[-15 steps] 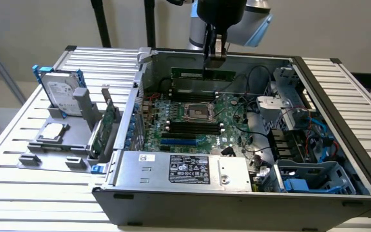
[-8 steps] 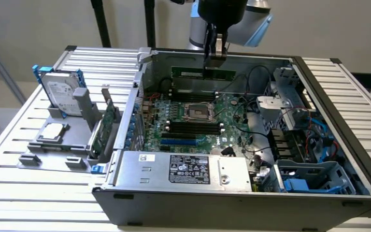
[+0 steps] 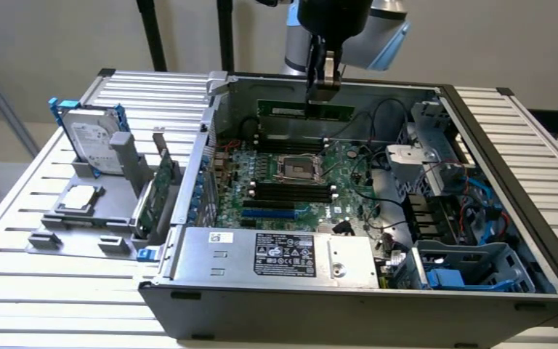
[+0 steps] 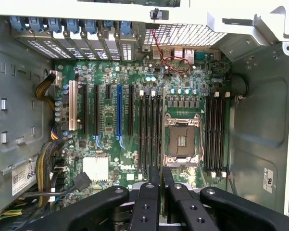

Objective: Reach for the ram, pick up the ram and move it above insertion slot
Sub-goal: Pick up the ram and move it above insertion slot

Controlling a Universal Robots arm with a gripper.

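Observation:
The ram (image 3: 306, 110), a long narrow green stick, hangs level over the far side of the open computer case. My gripper (image 3: 322, 93) is shut on its top edge near its middle. In the wrist view the ram (image 4: 162, 125) is edge-on, a thin line running out from between the black fingers (image 4: 149, 192). It hangs higher than the black memory slots (image 4: 149, 130) next to the CPU socket (image 4: 182, 139). More memory slots (image 4: 216, 132) sit on the socket's other side. In the exterior view the slots (image 3: 287, 191) are on the motherboard below the ram.
The case's metal walls (image 3: 223, 94) ring the motherboard, with a silver power supply (image 3: 269, 254) at the near side and drive cages (image 3: 444, 167) on the exterior view's right. Outside the case, on the left, a grey holder (image 3: 75, 222) carries a hard drive (image 3: 93, 138) and a green expansion card (image 3: 163, 185).

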